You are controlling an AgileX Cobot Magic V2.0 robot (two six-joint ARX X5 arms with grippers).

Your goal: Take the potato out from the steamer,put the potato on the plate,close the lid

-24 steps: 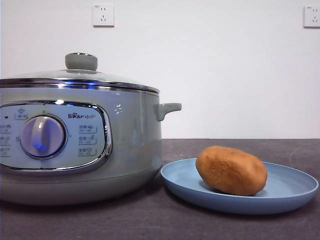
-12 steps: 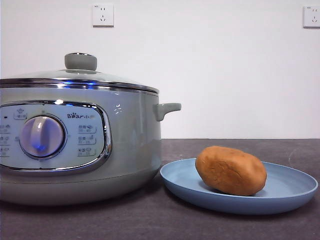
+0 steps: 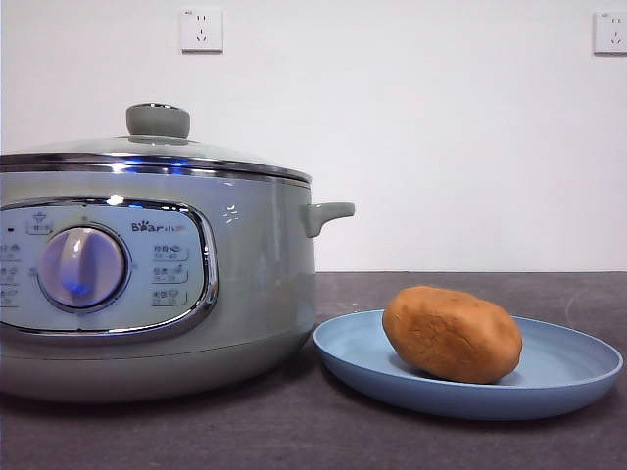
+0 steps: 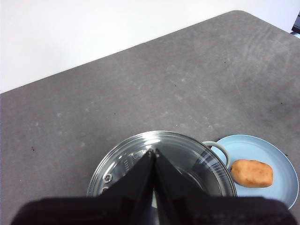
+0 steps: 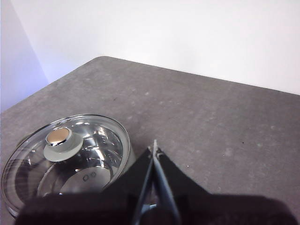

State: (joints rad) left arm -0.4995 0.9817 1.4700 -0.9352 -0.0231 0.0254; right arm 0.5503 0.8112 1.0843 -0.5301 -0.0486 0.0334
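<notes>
The orange-brown potato (image 3: 453, 333) lies on the light-blue plate (image 3: 573, 367), to the right of the steamer (image 3: 255, 284). The glass lid (image 3: 147, 152) with its grey-green knob (image 3: 158, 120) sits shut on the steamer. In the left wrist view my left gripper (image 4: 153, 152) hangs shut and empty high above the lid (image 4: 187, 154), with the potato (image 4: 252, 173) and plate (image 4: 243, 147) off to one side. My right gripper (image 5: 154, 149) is shut and empty too, raised beside the lid (image 5: 93, 154) and its knob (image 5: 59, 139). Neither arm shows in the front view.
The dark grey table (image 3: 294, 431) carries the steamer and plate; its far edge meets a white wall (image 3: 441, 127) with two sockets (image 3: 202, 29). The steamer's side handle (image 3: 328, 213) sticks out toward the plate.
</notes>
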